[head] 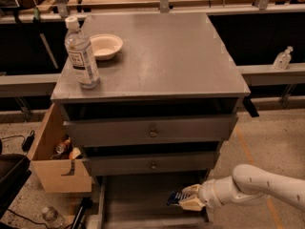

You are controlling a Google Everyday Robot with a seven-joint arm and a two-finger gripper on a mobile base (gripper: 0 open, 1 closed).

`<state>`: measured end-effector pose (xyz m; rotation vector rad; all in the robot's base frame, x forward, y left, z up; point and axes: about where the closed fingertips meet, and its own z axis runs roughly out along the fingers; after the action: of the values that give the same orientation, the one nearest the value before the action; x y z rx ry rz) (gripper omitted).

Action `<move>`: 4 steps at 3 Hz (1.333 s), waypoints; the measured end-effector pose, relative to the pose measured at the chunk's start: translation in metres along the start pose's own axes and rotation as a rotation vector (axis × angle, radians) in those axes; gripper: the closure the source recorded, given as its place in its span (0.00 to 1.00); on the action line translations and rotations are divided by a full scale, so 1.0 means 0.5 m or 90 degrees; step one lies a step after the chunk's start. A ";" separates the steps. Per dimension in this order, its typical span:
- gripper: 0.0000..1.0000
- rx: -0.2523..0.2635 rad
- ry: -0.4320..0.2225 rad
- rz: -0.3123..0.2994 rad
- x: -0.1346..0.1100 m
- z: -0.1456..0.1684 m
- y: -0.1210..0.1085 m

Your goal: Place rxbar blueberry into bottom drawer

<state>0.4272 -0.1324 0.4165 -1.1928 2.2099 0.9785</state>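
My white arm comes in from the lower right. My gripper (189, 199) is shut on the rxbar blueberry (177, 197), a small flat bar in a dark navy wrapper with pale lettering. It holds the bar low over the right part of the open bottom drawer (138, 199), the wide shallow grey tray at the foot of the grey cabinet (157, 56). The bar sticks out to the left of the fingers and looks slightly above the tray floor. The two knobbed drawers above are nearly shut.
A clear water bottle (81, 54) and a pale bowl (105, 46) stand on the cabinet top at the left. A tan cardboard box (52, 161) with clutter stands left of the cabinet. A small bottle (282, 58) sits on a ledge at the right.
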 end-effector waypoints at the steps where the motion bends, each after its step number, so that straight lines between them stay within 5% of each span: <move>1: 1.00 -0.025 0.005 0.007 0.026 0.070 -0.070; 3: 1.00 -0.057 -0.099 0.018 0.060 0.177 -0.182; 4: 0.82 -0.054 -0.101 0.018 0.060 0.182 -0.191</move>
<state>0.4965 -0.1154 0.3013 -1.0823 2.0848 1.1483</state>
